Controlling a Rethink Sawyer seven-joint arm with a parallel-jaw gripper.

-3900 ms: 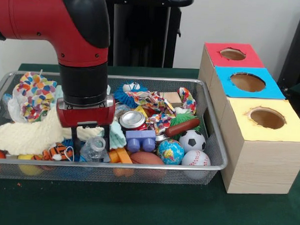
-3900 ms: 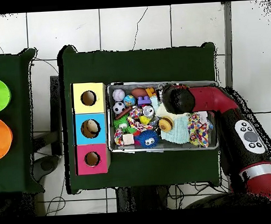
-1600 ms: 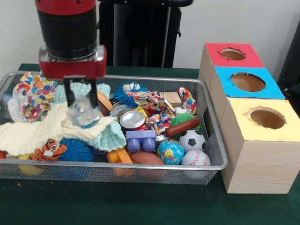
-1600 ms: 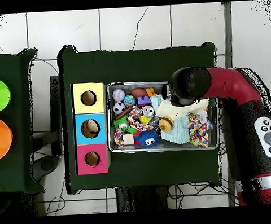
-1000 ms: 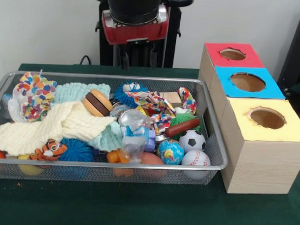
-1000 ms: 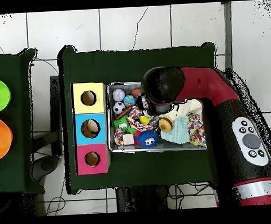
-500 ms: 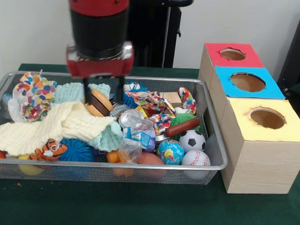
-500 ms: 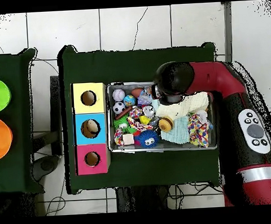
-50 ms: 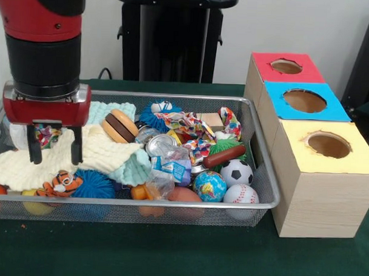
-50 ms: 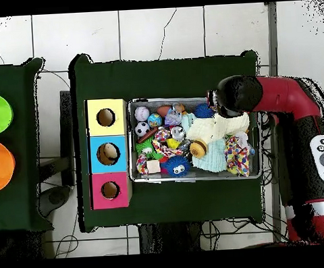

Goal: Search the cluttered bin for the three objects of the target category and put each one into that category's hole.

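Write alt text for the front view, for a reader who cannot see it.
A red and black robot arm holds its open gripper just above a cream cloth at the left end of a wire mesh bin crammed with toys, balls and cloths. To the bin's right stands a wooden box with three round holes, its tops red, blue and yellow.
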